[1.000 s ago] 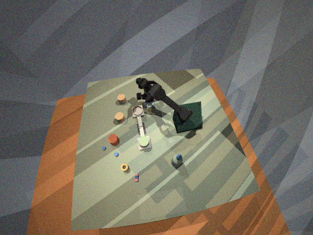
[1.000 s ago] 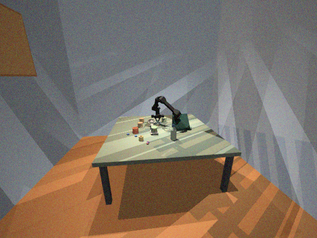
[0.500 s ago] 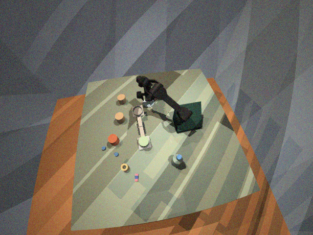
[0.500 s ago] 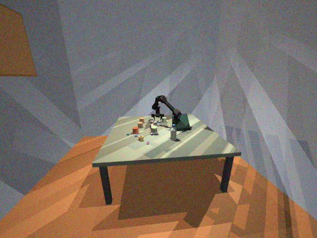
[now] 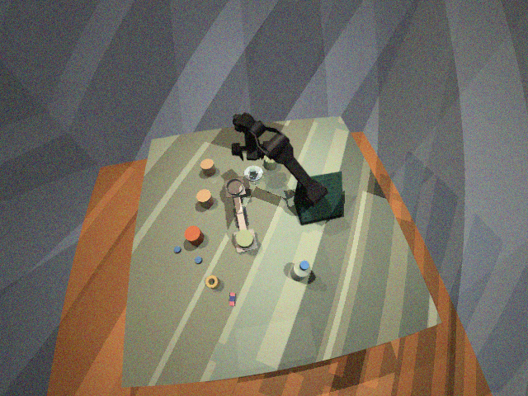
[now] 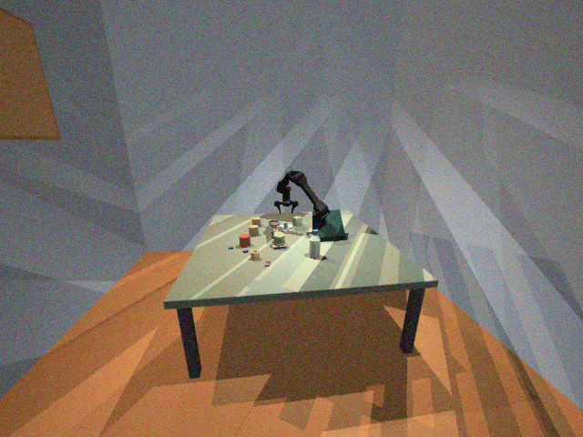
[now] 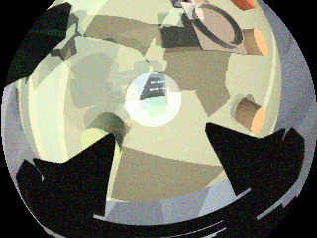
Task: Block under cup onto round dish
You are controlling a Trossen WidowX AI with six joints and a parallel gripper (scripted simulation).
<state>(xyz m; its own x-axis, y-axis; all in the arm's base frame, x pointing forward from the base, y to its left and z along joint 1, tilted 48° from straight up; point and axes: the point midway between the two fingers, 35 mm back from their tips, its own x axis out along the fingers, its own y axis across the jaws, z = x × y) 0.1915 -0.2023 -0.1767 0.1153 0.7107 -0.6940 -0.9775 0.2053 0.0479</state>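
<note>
The gripper (image 5: 252, 152) (image 6: 287, 212) (image 7: 161, 133) is spread wide with nothing between its fingers, and hangs above the far part of the table, over the area of the round dish (image 5: 247, 176) (image 6: 290, 227) (image 7: 135, 101). A small block (image 5: 253, 173) (image 6: 285, 225) (image 7: 157, 105) appears to lie in the dish, though glare and shadow hide whether it sits flat. One pale green cup (image 5: 269, 162) (image 6: 297, 220) (image 7: 90, 139) stands on the table just beyond the dish and to its right; the other green cup (image 5: 245, 238) (image 6: 279, 237) is on the near end of the balance (image 5: 241, 218) (image 6: 279, 246) (image 7: 238, 48), whose far end bears no cup. The job looks all but finished, with only the withdrawal left. The main risk is that retreat: a sideways swing taken too low could let a spread finger clip the free cup and push it against the dish, or catch the rim and spill the block. Drifting nearer at low height could knock the balance, shifting the remaining cup and ending the attempt. The orange cylinder (image 5: 207, 165) (image 6: 256, 220) (image 7: 252, 116) at far left could be struck too, so rising straight up first seems safest.
</note>
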